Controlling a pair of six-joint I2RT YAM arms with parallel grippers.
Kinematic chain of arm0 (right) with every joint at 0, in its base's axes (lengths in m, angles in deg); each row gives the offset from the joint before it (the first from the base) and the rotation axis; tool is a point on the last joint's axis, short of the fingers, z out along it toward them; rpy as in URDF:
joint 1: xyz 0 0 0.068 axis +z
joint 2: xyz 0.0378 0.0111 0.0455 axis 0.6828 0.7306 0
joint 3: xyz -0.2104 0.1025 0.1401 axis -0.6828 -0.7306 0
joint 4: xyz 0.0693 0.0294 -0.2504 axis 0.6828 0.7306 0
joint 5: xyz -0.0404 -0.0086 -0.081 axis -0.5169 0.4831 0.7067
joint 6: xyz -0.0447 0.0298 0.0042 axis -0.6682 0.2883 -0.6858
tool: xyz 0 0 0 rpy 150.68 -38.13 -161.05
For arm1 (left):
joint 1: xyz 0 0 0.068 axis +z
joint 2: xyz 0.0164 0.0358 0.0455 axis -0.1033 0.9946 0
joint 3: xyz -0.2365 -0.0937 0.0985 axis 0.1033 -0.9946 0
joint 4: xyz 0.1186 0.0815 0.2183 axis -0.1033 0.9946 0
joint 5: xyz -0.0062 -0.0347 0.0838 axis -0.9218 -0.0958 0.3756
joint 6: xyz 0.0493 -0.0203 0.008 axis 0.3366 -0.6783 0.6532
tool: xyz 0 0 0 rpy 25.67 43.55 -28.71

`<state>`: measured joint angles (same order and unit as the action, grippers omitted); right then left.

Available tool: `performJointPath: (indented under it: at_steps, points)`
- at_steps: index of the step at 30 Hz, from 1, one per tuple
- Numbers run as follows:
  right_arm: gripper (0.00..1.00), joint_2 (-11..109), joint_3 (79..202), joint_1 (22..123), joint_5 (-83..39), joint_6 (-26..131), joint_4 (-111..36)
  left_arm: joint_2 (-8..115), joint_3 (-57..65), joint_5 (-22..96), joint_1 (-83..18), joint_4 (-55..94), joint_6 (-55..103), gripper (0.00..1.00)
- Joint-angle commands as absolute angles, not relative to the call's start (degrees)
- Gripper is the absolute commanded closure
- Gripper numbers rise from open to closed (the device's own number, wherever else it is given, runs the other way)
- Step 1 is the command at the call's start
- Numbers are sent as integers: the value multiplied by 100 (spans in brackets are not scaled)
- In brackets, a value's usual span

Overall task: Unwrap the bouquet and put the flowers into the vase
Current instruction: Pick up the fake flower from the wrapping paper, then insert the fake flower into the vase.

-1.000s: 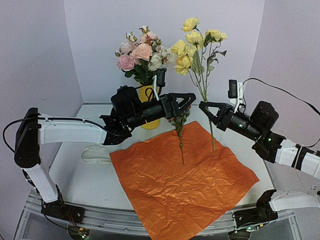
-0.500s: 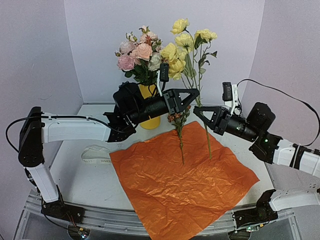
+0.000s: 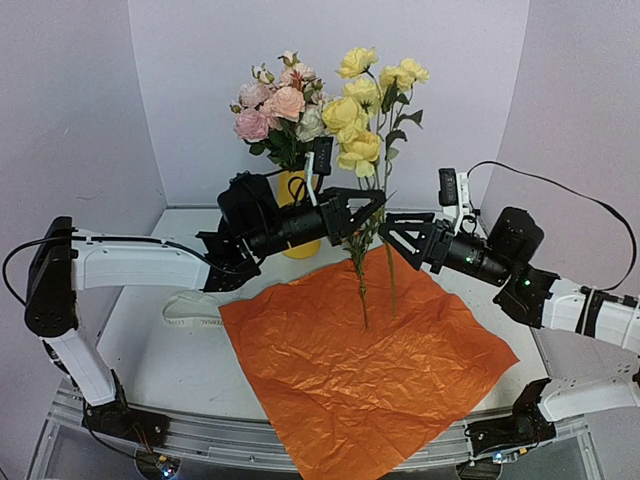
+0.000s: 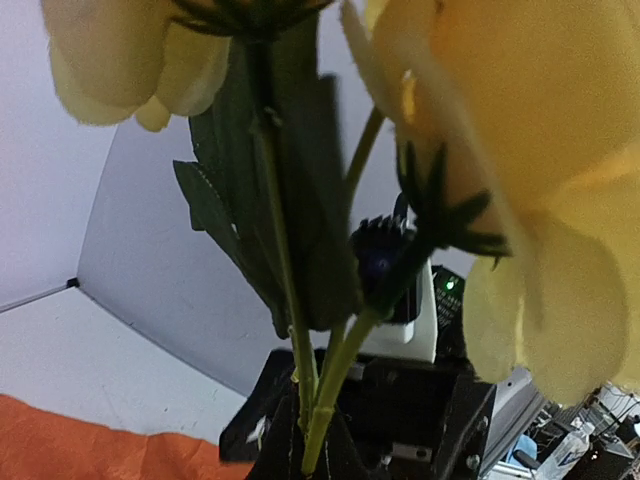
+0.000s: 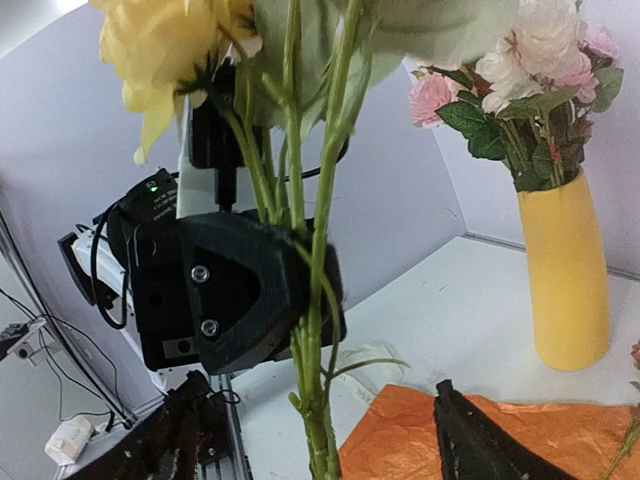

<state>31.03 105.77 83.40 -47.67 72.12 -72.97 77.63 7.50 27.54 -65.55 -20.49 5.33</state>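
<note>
**benchrat:** Top external first. The left gripper (image 3: 375,205) is clenched on the green stems of the flowers (image 3: 360,105). The yellow blooms stand up above both arms, and the stem ends hang over the orange paper (image 3: 370,370), which lies spread flat on the table (image 3: 150,350). The right gripper (image 3: 390,235) is just beside it on the same stems, jaws spread and pinching nothing.

**stemwinder:** And the vase (image 3: 300,248)?

**benchrat:** Upright behind the left gripper, partly hidden by that arm, with the rose bunch (image 3: 280,100) in it. The cream ribbon (image 3: 190,305) lies on the table left of the paper. There's also a thinner stem (image 3: 360,285) with small rusty blooms lying on the orange paper, and nothing's holding it.

**stemwinder:** Left wrist?

**benchrat:** Mostly blurry yellow petals right up against the lens, with stems and dark leaves rising from the bottom edge. The right gripper's black body is close behind them, and there's a corner of orange paper bottom left.

**stemwinder:** Right wrist?

**benchrat:** Its two fingers (image 5: 480,450) sit wide apart at the bottom, and the stems run up between them, touching neither as far as I can see. The left gripper's black body is clamped on those stems just beyond. The vase stands upright at the far right, with the paper's edge in front of it.
</note>
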Motion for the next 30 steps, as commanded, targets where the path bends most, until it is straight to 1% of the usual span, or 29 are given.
performJointPath:
  at_steps: [1, 2, 4, 6, 9, 11, 13, 14, 15, 17, 20, 23, 26, 30]
  points:
    - [12, 2769, 10389, 8374, -4069, 6883, -7251, 6509, -187, 3469, -6514, -1753, 2102, 100]
    - [9, 2683, 10328, 8372, -3912, 6848, -7178, 6229, -455, 3702, -6497, -1680, 2451, 100]
    - [7, 2528, 10182, 8368, -3564, 6763, -7091, 5710, -919, 4204, -6476, -1617, 3134, 100]
    - [7, 2379, 10041, 8367, -3254, 6710, -7058, 5259, -1259, 4708, -6453, -1613, 3826, 100]
    - [7, 2290, 9958, 8371, -3091, 6665, -7049, 4737, -1566, 5143, -6376, -1634, 4711, 100]
    - [7, 2278, 9950, 8367, -3046, 6657, -7049, 4577, -1573, 5210, -6252, -1667, 5022, 100]
    - [7, 2281, 9966, 8367, -3026, 6644, -7052, 4424, -1610, 4977, -5896, -1853, 5052, 100]
    - [7, 2299, 9999, 8367, -3028, 6638, -7054, 4323, -1709, 4588, -5415, -2277, 4822, 100]
    - [7, 2303, 10009, 8367, -3034, 6631, -7052, 4299, -1755, 4365, -5257, -2463, 4738, 100]
    - [7, 2321, 10058, 8367, -3060, 6626, -7053, 4362, -1754, 4179, -4954, -3029, 4782, 100]
    - [7, 2348, 10084, 8367, -3070, 6626, -7051, 4642, -1561, 4315, -4829, -3527, 4857, 100]
    - [7, 2421, 10124, 8368, -3116, 6617, -7043, 5018, -1417, 4078, -4433, -4319, 4458, 100]
    - [7, 2436, 10147, 8367, -3143, 6625, -7043, 5385, -1058, 3718, -3958, -4526, 3754, 100]
    - [7, 2414, 10164, 8367, -3116, 6592, -7042, 5862, -576, 3596, -3786, -4586, 3629, 100]
